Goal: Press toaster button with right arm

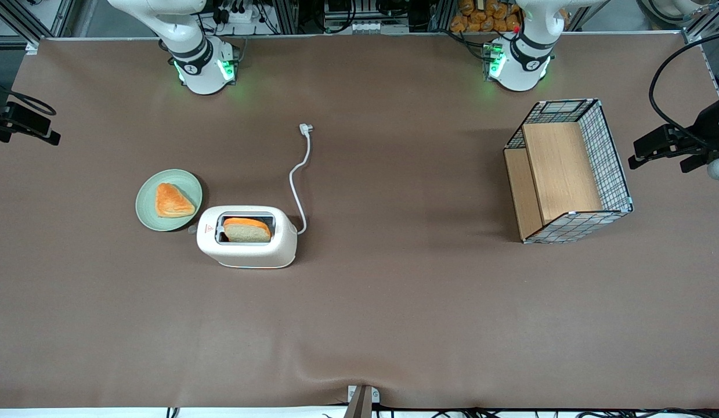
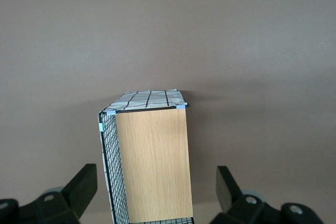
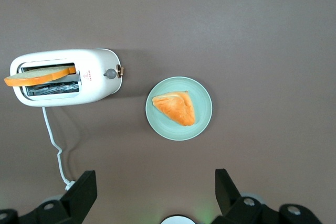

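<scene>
The cream-white toaster [image 1: 247,249] stands on the brown table toward the working arm's end, with a bread slice [image 1: 247,230] in its slot. It also shows in the right wrist view [image 3: 100,61]. The pale grey button [image 1: 192,230] sticks out of the narrow end beside the red triangle mark, facing the plate; it also shows in the right wrist view [image 3: 111,73]. My right gripper [image 1: 46,130] hangs high at the working arm's end of the table, well apart from the toaster. It is open and empty, with both black fingers spread wide in the right wrist view [image 3: 156,182].
A green plate [image 1: 147,215] with an orange pastry [image 1: 172,201] sits beside the toaster's button end. The toaster's white cord [image 1: 298,180] runs away from the front camera to a plug [image 1: 305,128]. A wire basket [image 1: 617,168] with wooden boards lies toward the parked arm's end.
</scene>
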